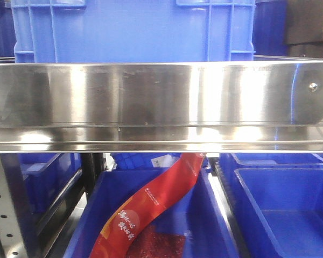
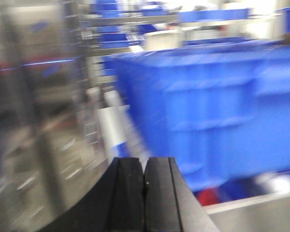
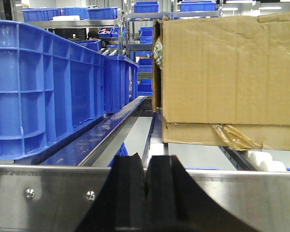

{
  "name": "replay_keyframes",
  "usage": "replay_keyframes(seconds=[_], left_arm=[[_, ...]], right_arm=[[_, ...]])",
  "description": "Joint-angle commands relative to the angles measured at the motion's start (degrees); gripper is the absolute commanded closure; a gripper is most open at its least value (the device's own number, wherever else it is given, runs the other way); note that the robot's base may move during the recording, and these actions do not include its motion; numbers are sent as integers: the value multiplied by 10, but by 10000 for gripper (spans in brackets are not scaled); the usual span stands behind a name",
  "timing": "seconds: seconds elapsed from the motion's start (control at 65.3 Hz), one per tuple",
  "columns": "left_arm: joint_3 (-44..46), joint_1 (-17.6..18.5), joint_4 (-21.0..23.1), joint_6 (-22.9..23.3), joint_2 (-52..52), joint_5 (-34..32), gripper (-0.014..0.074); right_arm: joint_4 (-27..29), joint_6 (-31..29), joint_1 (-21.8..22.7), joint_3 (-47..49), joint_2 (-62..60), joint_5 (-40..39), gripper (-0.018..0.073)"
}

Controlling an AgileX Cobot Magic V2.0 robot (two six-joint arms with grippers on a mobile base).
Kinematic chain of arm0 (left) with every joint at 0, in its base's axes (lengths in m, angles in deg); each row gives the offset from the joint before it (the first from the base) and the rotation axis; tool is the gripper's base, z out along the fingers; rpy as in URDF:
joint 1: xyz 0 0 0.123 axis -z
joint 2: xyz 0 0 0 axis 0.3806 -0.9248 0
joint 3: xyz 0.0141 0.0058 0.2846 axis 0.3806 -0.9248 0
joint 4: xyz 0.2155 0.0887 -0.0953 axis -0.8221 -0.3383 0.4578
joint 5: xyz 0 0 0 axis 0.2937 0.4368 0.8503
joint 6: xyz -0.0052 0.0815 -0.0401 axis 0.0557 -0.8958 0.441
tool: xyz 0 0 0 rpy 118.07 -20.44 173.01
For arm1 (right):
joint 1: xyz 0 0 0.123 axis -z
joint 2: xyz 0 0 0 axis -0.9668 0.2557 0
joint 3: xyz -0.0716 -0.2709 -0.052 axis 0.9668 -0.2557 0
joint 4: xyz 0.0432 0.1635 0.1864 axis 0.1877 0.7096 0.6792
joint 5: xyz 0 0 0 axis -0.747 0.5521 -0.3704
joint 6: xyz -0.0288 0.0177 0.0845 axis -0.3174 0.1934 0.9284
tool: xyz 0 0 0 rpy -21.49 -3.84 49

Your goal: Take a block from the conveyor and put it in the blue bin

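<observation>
From the front, a steel rail (image 1: 161, 102) spans blue crates (image 1: 134, 27), a red packet (image 1: 151, 209) lying in a bin (image 1: 215, 220) below; no block shows in any view. The left tool (image 2: 145, 193) blurs past crates, pressed together. The right tool (image 3: 146, 193), also pressed together, faces a cardboard box (image 3: 229, 77).

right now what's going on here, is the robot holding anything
No, nothing is held at this moment. Both the left gripper and the right gripper are shut with nothing between their fingers. The right one sits behind a steel rail, facing a cardboard box on rollers and a row of blue crates. The left view is blurred, with a large blue crate ahead. Lower down, a blue bin holds a red packet. No block is visible.
</observation>
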Motion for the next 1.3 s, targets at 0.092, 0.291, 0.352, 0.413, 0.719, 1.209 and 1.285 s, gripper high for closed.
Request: replay_keyframes(seconds=[0.092, 0.291, 0.352, 0.413, 0.719, 1.209, 1.285], left_arm=[[-92, -75, -7, 1, 111, -15, 707], [-169, -104, -7, 32, 202, -15, 707], [-184, -104, -5, 33, 202, -35, 707], [-184, -99, -2, 33, 202, -40, 707], [-184, -99, -2, 33, 202, -32, 707], [-184, -99, -2, 33, 202, -32, 707], [-184, -99, -2, 33, 202, -32, 707]], right_arm=[[0, -2, 3, -1, -2, -16, 720], [0, -2, 3, -1, -2, -16, 720], [0, -2, 3, -1, -2, -16, 720], [0, -2, 3, -1, -2, -16, 720], [0, -2, 3, -1, -2, -16, 720], [0, -2, 3, -1, -2, -16, 720], [0, -2, 3, -1, -2, -16, 720]])
